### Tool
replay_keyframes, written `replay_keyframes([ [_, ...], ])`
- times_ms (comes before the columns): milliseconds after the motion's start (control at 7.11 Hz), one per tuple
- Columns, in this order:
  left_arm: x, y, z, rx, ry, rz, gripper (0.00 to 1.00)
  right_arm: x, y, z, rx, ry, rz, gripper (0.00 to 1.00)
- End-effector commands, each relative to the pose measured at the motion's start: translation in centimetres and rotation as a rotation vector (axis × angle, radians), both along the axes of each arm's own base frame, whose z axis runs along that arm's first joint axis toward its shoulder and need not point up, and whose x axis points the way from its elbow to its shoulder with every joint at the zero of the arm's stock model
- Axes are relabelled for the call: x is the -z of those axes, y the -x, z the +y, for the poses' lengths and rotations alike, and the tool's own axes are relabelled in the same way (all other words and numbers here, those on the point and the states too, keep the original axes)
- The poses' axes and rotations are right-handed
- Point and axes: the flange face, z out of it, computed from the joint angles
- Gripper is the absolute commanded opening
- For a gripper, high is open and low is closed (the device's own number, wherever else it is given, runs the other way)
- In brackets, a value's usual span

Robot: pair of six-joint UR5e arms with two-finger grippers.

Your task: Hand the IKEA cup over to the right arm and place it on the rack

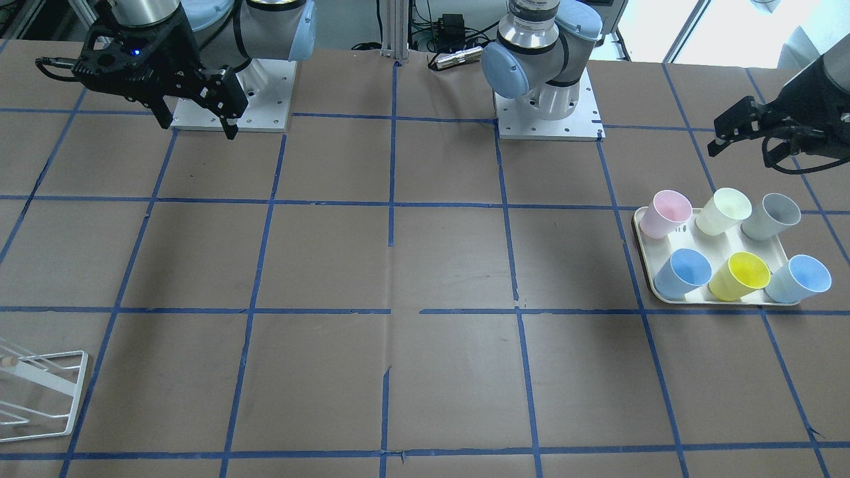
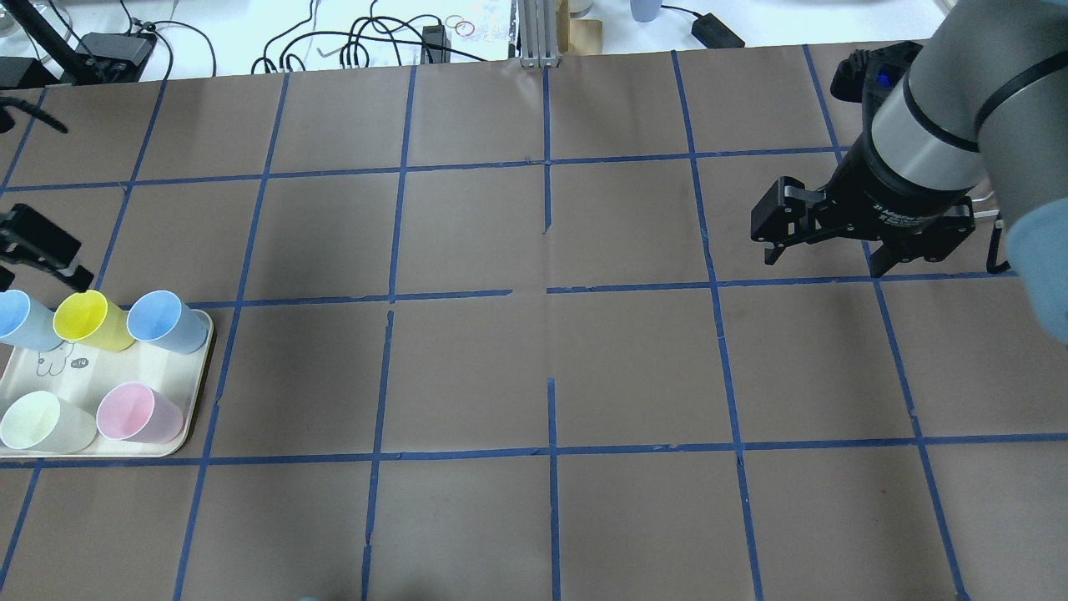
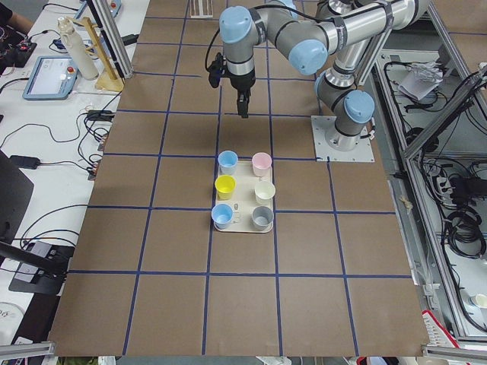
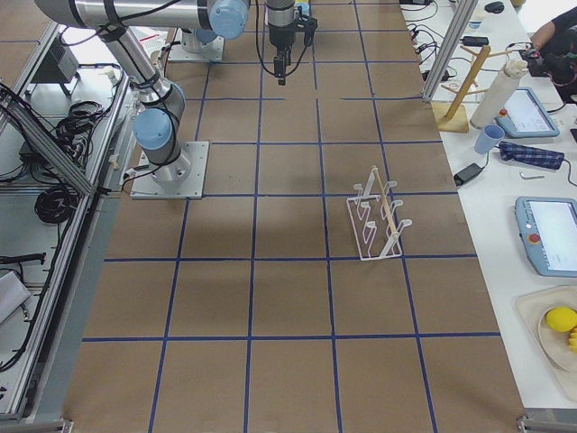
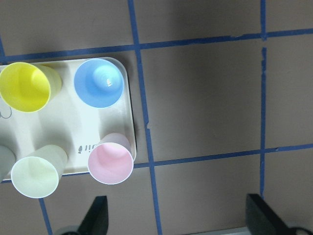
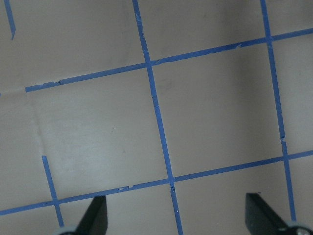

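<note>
Below the left claw (image 5: 178,218) and off to one side, outside its wide-open fingers, the pale cream cup (image 5: 35,171) stood upright on the tray (image 5: 73,127), mouth up, just beside the pink cup (image 5: 110,162). I judged this arm far nearer. The right claw (image 2: 824,255), also spread and empty, hung well apart, with the rack (image 4: 379,221) on its side of the counter (image 2: 534,376).
</note>
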Motion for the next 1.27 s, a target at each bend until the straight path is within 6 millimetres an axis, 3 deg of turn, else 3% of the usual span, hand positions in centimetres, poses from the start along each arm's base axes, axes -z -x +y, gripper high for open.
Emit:
replay_keyframes([
  [0, 5.4, -7.7, 2.3, 0.116, 0.056, -0.013, 1.00, 0.0, 0.0, 0.0, -0.003, 0.002, 0.000, 1.00],
  [141, 7.7, -10.5, 3.0, 0.140, 0.085, -0.042, 1.00, 0.0, 0.0, 0.0, -0.001, 0.000, 0.000, 1.00],
  [281, 9.5, -11.8, 2.9, 0.290, 0.080, -0.013, 1.00, 0.0, 0.0, 0.0, 0.002, 0.000, 0.000, 1.00],
  [563, 12.8, -14.0, 1.5, 0.327, 0.074, 0.003, 1.00, -0.1, -0.4, 0.0, 0.004, 0.004, -0.012, 1.00],
  [704, 14.7, -16.0, 1.2, 0.397, 0.090, -0.009, 1.00, -0.4, -0.5, 0.0, 0.003, 0.011, -0.023, 1.00],
  [985, 17.9, -17.0, 1.4, 0.417, 0.070, 0.040, 1.00, -0.7, -0.3, 0.0, 0.005, 0.028, -0.021, 1.00],
  [1126, 18.5, -17.1, 1.4, 0.415, 0.065, 0.051, 1.00, -1.6, -0.6, 0.8, -0.008, 0.052, -0.027, 1.00],
])
